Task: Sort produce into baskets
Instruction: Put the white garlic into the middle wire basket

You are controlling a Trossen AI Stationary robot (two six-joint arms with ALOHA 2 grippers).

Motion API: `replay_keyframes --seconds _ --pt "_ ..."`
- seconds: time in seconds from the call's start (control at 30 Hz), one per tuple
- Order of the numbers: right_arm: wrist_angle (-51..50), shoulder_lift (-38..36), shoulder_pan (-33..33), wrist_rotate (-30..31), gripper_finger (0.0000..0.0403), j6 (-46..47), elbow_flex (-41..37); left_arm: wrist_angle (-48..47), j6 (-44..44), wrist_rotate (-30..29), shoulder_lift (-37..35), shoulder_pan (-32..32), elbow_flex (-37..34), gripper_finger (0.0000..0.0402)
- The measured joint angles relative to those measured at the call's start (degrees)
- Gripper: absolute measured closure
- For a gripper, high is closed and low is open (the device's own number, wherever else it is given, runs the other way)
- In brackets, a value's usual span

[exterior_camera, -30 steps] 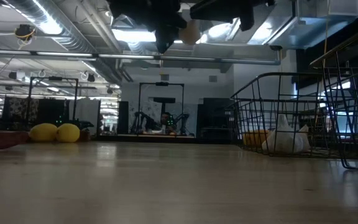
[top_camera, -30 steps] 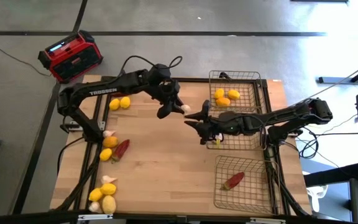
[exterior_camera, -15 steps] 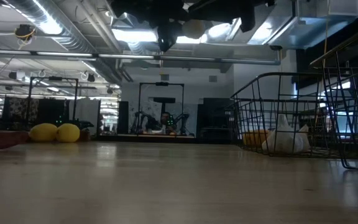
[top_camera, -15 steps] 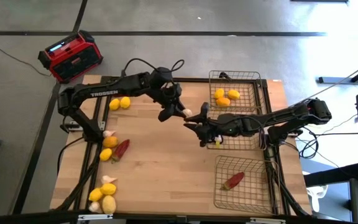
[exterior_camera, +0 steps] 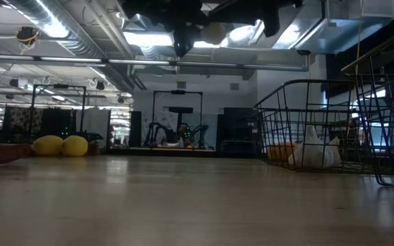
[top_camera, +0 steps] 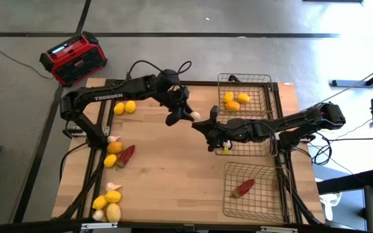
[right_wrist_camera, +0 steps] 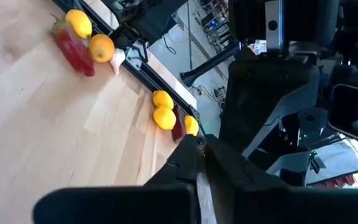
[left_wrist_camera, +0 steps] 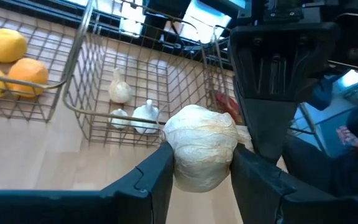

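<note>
Held above the middle of the pale wooden table (top_camera: 167,175): a round white garlic bulb with papery, faintly veined skin (left_wrist_camera: 201,146), pinched on both sides between the dark fingers (left_wrist_camera: 151,180) of the left gripper (top_camera: 188,115), well clear of the boards. Relative to that bulb: just toward the right arm, the middle square bronze wire-mesh basket (left_wrist_camera: 86,112), with three small white garlic bulbs (left_wrist_camera: 120,90) inside; beside it the far wire basket (top_camera: 264,87) with round orange-yellow lemons (top_camera: 236,100); well off on the near right side, the third wire basket (top_camera: 274,207) with one dark red chili pepper (top_camera: 243,188). Spread along the table's opposite edge, far from the held bulb: more yellow lemons (top_camera: 124,107), a red chili (top_camera: 127,154) and small white garlic. Compared with a second ago: left gripper and bulb shifted slightly toward the right arm; right gripper (top_camera: 207,128) nearly in place, but its fingers (right_wrist_camera: 194,158) now closed on the bulb's thin papery stem, where before a gap stood. Right gripper hangs close beside the held bulb, just in front of the middle basket. Beyond the table's far left corner, a red-and-black boxy radio (top_camera: 74,58) on the grey floor.
</note>
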Motion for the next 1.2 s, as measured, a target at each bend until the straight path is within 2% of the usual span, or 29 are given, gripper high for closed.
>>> replay_keyframes --seconds 0.1,0.37,0.6,0.7,1.03,1.2 --pt "-0.08 0.0 0.02 0.07 0.0389 0.0 -0.02 -0.11 0.69 -1.06 -0.01 -0.37 0.0 0.0243" --pt "0.13 -1.27 1.21 2.17 0.0391 0.97 -0.07 -2.43 0.9 -2.64 -0.49 0.74 0.0 0.0153" --pt "-5.09 -7.66 5.96 9.94 0.0387 6.34 -0.07 -10.09 6.86 -3.39 -0.7 2.22 0.0 0.0137" --pt "-10.8 -11.11 7.07 12.13 0.0387 12.28 -0.07 -12.26 8.4 -4.94 -0.7 1.98 0.0 0.0137" --pt "-34.57 -21.32 7.1 11.47 0.0387 39.08 -0.06 -13.69 10.95 -5.64 -0.59 0.4 0.0 0.0137" --pt "-42.8 -24.05 7.08 6.91 0.0386 49.93 -0.02 -13.6 12.25 -5.68 -0.59 -0.35 0.0 0.0137"
